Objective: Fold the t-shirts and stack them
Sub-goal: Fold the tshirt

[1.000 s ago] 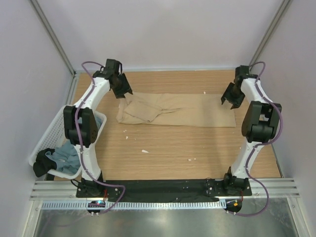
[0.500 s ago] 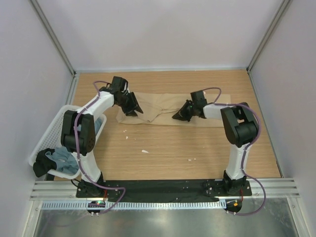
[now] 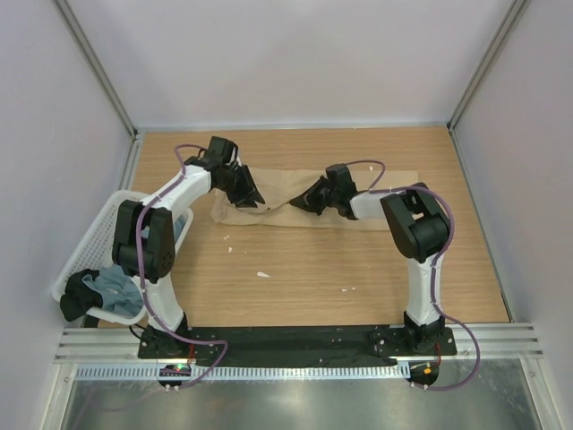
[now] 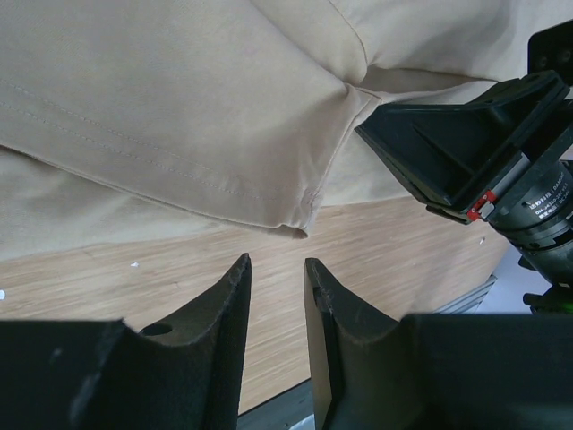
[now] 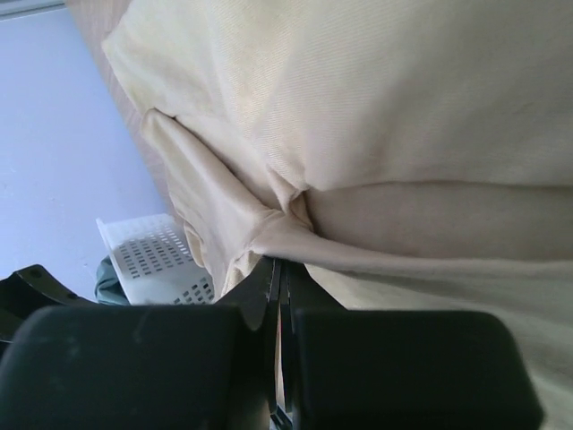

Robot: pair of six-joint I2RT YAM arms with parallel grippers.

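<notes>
We start with the big wooden desk (image 3: 358, 269). The tan t-shirt (image 3: 282, 184) lies on its far side, spread out long from left to right. It is not folded neatly yet. Its left part is bunched and wrinkled, with one flap lying over another. We think the folding of this shirt has only just begun.

At the left edge of the desk sits the white basket (image 3: 82, 251). The grey-blue t-shirt (image 3: 116, 287) is inside it in a crumpled heap. Nobody has laid it out, so that shirt has not been started at all. There is no stack anywhere.

So we think most of the job is left: finish folding the tan shirt, take out the grey-blue one, fold it, and put one on top of the other.

Now the small parts. The right claw (image 3: 300, 202) is pinched tight on a fold near the middle of the tan shirt, and the cloth puckers at its tips. The left claw (image 4: 276, 264) is over the bunched left part. Its two fingers have a thin gap with nothing in it, and the shirt's hem is just beyond them.
</notes>
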